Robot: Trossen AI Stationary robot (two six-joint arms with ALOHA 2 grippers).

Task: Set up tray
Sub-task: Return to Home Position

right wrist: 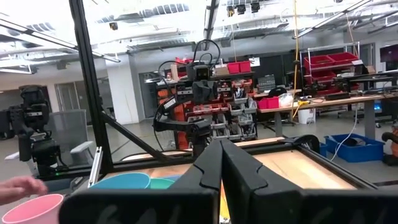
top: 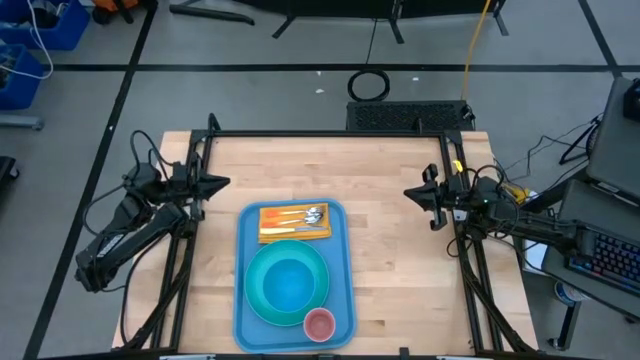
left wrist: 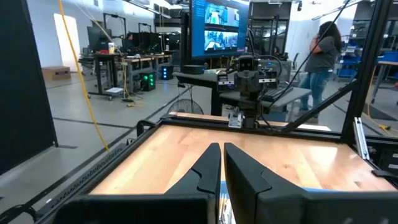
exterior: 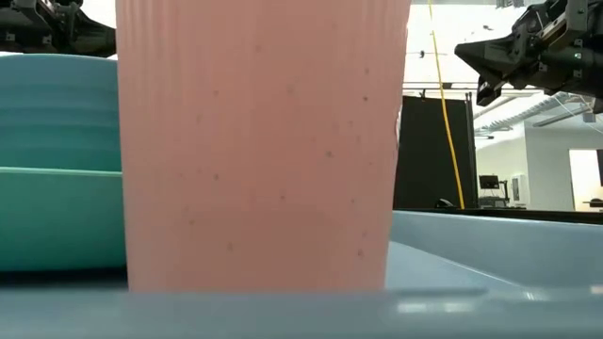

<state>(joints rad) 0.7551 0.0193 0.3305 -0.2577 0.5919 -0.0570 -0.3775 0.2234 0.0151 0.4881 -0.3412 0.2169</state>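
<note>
The light-blue tray (top: 245,300) lies flat on the wooden table, near its front edge. On it rest an orange napkin with cutlery (top: 293,222) at the far end, a round turquoise plate (top: 287,283) in the middle and a pink cup (top: 319,324), standing upright at the near right corner. The cup (exterior: 264,141) fills the low view. My left gripper (top: 224,183) hovers at the table's left edge, shut, pointing level toward the right. My right gripper (top: 408,193) hovers at the right edge, shut, pointing toward the left. Both are clear of the tray and hold nothing.
Black frame rails (top: 330,135) run along the table's far, left and right edges. Bare wood lies beyond the tray's far end and on both its sides. A person (left wrist: 323,56) stands in the room behind. What looks like a hand (right wrist: 18,186) shows beside the cup in the right wrist view.
</note>
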